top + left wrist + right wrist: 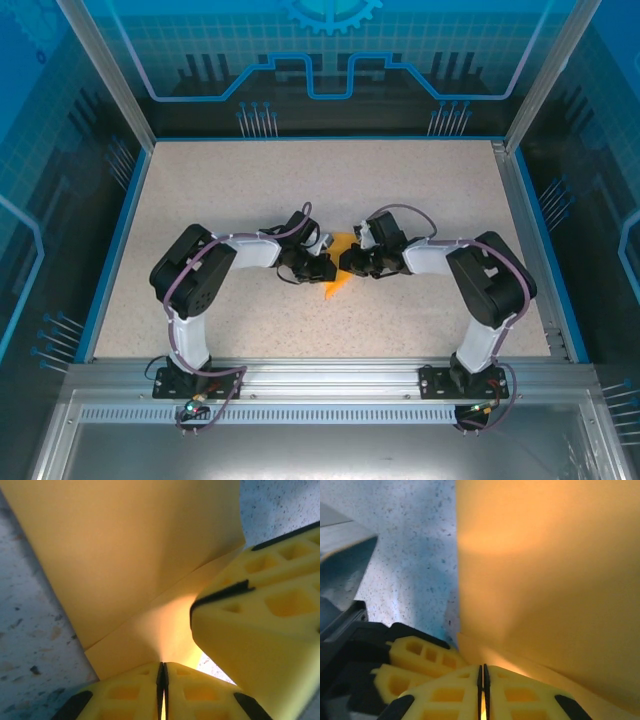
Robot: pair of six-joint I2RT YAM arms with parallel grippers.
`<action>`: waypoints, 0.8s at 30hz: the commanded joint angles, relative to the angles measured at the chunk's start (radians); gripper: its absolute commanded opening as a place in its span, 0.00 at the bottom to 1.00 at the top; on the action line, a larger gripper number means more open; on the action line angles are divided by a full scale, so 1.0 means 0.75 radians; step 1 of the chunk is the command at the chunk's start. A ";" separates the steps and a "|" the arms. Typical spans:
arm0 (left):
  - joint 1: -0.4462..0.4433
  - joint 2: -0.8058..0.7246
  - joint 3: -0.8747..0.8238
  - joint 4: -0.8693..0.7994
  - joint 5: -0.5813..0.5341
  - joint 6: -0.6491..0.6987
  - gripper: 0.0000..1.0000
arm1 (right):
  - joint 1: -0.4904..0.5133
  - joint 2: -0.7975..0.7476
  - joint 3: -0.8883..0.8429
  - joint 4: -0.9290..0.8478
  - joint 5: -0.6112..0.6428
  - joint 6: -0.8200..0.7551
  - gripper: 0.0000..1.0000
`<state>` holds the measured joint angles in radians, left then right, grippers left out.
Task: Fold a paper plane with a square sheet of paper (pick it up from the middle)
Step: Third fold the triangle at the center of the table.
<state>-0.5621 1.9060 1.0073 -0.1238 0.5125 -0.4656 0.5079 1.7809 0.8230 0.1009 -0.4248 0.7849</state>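
- One folded orange paper sits at mid-table, between the two wrists and largely covered by them; a pointed tip pokes out toward the bases.
- Left gripper is clenched on a paper edge, and right gripper likewise.
- Wrist views crop the outline, so the overall shape is unclear.

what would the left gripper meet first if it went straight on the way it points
The orange paper that the left gripper is pinching; past it, probably the right gripper's fingers, though depth is unclear.
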 commanded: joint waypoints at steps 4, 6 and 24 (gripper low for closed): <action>0.003 -0.131 -0.021 -0.020 -0.047 0.028 0.15 | 0.007 0.095 -0.042 -0.017 0.052 0.006 0.10; 0.001 -0.172 -0.035 -0.011 -0.045 0.007 0.16 | 0.008 0.097 -0.042 -0.026 0.067 0.005 0.10; -0.097 -0.169 -0.113 0.165 0.036 -0.207 0.09 | 0.001 0.110 -0.029 -0.045 0.080 0.024 0.10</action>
<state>-0.6262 1.7523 0.9394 -0.0410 0.5167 -0.5797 0.5053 1.8183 0.8177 0.1276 -0.4088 0.7975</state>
